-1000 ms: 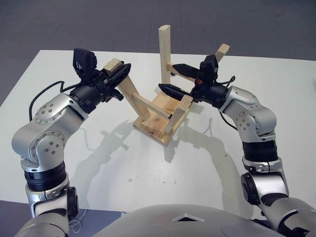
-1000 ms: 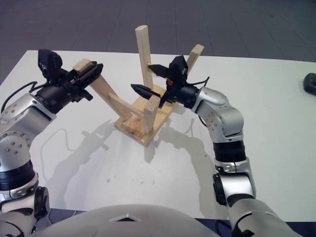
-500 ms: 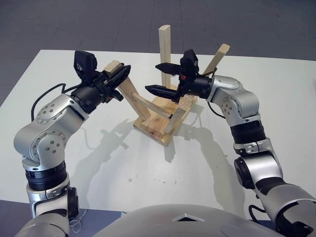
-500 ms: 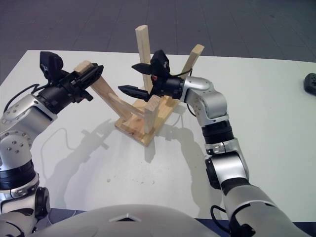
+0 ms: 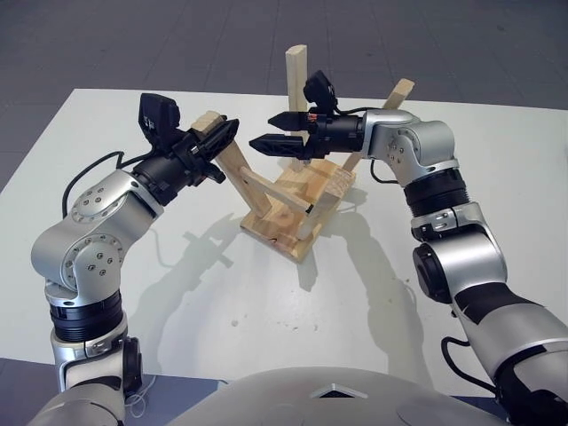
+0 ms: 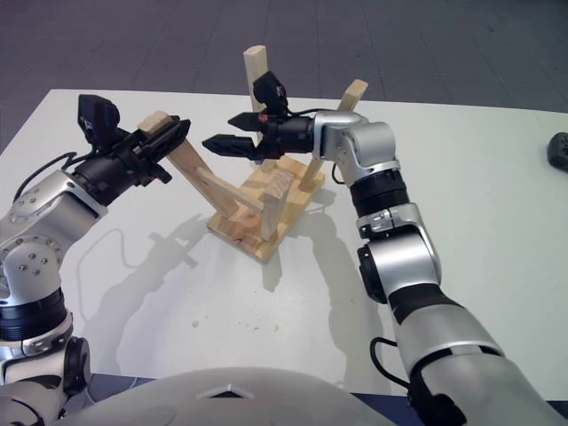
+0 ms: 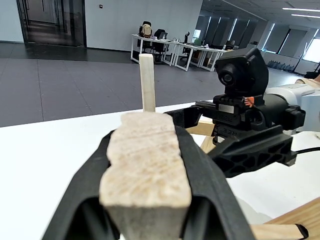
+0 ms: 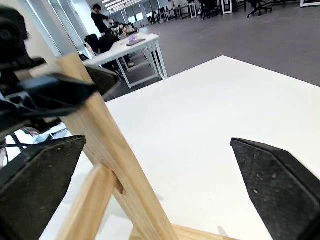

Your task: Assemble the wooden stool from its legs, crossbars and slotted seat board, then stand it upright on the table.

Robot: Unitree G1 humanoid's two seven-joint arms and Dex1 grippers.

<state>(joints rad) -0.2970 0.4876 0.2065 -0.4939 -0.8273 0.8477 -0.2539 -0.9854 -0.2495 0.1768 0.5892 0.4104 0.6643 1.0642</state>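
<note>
The wooden stool (image 5: 293,222) lies upside down, its seat board (image 6: 253,232) flat on the white table and its legs sticking up. My left gripper (image 5: 217,138) is shut on the top end of the slanting left leg (image 5: 235,173); that pale leg end (image 7: 145,170) sits between the black fingers (image 7: 200,170). My right gripper (image 5: 262,130) hangs open over the stool, beside the tall upright leg (image 5: 296,80), its tips pointing at the held leg (image 8: 107,145). Nothing is between its fingers (image 8: 280,185). A crossbar (image 5: 277,192) joins the left leg to the front one.
The white table (image 5: 461,266) has bare room in front and to the right of the stool. A small black object (image 6: 557,146) lies at the table's far right edge. Another leg (image 5: 396,92) leans out behind my right arm.
My right gripper has swung leftward from the stool's right legs to just short of the held left leg, staying open. The left gripper keeps its hold.
</note>
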